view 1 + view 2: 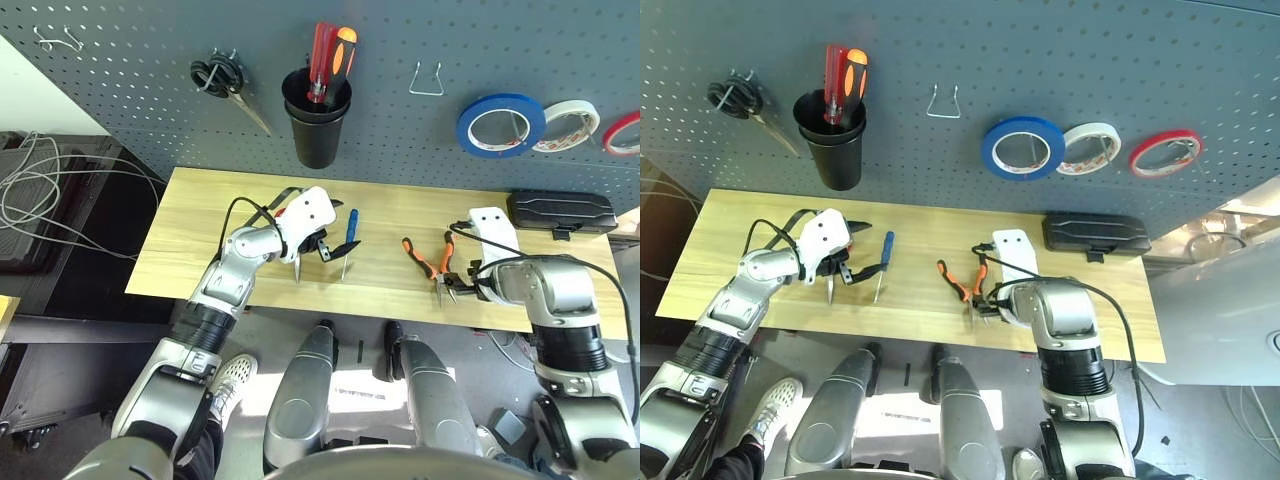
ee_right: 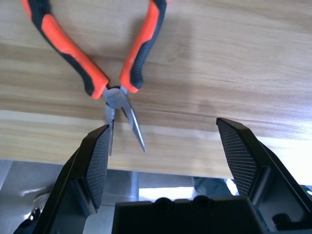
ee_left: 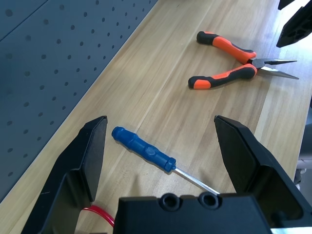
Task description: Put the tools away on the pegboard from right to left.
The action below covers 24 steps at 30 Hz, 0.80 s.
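My right gripper (image 2: 163, 161) is spread wide and empty, tipped down over the table's near edge (image 1: 330, 290), with the orange-and-black-handled pliers (image 2: 105, 63) lying just ahead of its fingers, nose pointing toward the edge. My left gripper (image 3: 165, 161) is also wide open and holds nothing; the slim blue-handled screwdriver (image 3: 144, 148) lies flat on the wood between its fingers. A red loop of the red-handled scissors (image 3: 100, 214) peeks out beneath that hand. On the pegboard (image 1: 150, 90) I see the blue tape roll (image 1: 500, 125) hanging beside white (image 1: 567, 125) and red (image 1: 624, 132) rolls. An empty hook (image 1: 427, 80), a black cup (image 1: 317, 120) and black-handled scissors (image 1: 225, 82) sit further left. A black case (image 1: 560, 212) lies at the table's right.
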Each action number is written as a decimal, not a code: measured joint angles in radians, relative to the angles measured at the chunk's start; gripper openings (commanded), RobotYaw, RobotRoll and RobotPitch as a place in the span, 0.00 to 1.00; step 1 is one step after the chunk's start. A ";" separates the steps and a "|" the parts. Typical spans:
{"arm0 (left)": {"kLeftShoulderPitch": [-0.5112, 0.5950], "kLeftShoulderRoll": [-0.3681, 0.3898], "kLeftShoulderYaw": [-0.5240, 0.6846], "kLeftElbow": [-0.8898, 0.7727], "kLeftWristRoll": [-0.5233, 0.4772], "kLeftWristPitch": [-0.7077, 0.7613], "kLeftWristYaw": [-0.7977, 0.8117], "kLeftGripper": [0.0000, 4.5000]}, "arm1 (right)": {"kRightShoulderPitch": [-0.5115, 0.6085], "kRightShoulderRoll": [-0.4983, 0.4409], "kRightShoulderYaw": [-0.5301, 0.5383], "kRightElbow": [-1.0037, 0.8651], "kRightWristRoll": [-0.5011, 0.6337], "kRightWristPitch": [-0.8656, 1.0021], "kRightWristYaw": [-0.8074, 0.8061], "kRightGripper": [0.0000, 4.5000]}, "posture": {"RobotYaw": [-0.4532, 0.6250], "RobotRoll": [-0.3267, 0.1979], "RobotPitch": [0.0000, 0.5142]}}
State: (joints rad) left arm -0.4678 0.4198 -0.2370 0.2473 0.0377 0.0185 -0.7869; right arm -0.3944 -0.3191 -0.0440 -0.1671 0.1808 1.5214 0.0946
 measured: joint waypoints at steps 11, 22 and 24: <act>0.008 -0.003 -0.001 -0.014 0.000 0.010 0.003 1.00 | -0.047 0.108 -0.017 0.154 -0.031 -0.159 -0.035 1.00 | 0.56 0.62 0.74; 0.031 0.001 0.000 -0.044 0.000 0.037 0.015 1.00 | -0.121 0.060 0.026 0.453 -0.050 -0.427 0.048 1.00 | 0.58 0.62 0.78; 0.030 0.000 0.000 -0.044 0.000 0.040 0.018 1.00 | -0.128 0.060 0.028 0.513 -0.050 -0.505 0.068 1.00 | 0.57 0.62 0.78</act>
State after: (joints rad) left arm -0.4377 0.4195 -0.2373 0.2033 0.0376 0.0581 -0.7689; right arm -0.5228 -0.2592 -0.0164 0.3455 0.1304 1.0167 0.1625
